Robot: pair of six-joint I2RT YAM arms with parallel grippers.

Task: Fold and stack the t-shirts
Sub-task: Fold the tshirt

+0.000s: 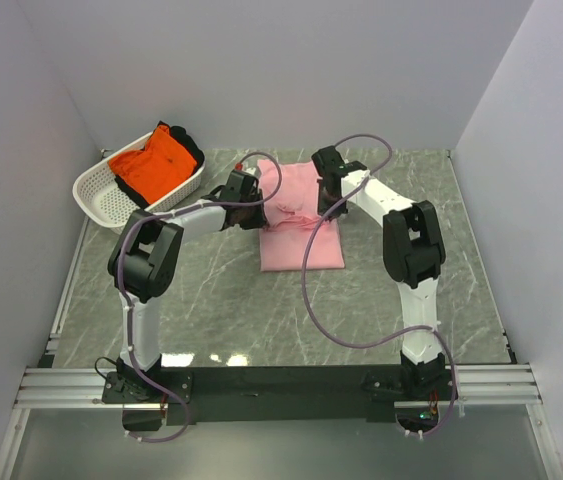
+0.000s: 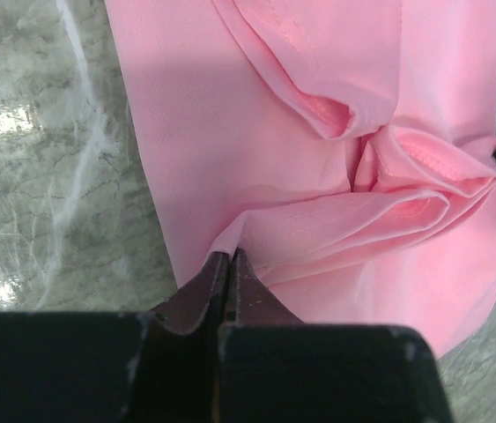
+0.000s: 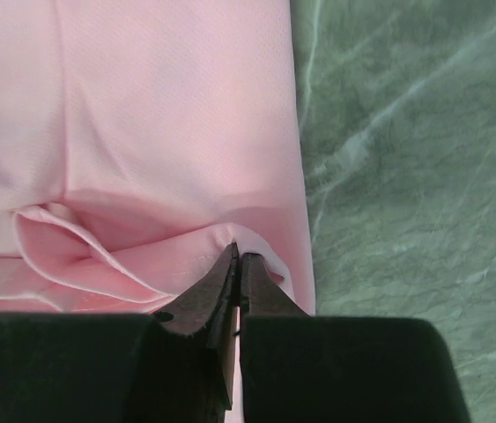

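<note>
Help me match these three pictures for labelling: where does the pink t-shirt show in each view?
Top external: the pink t-shirt lies mid-table, toward the far side, between the two wrists.
Left wrist: it fills the upper right; the left gripper pinches its edge at bottom centre.
Right wrist: it fills the left half; the right gripper pinches its right edge.
Shared landmark: the grey marbled table beside the shirt.

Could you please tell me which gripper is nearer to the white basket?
Left. The left gripper pinches the pink t-shirt at its edge on the side of the basket; the right gripper pinches the opposite edge, farther from it.
</note>
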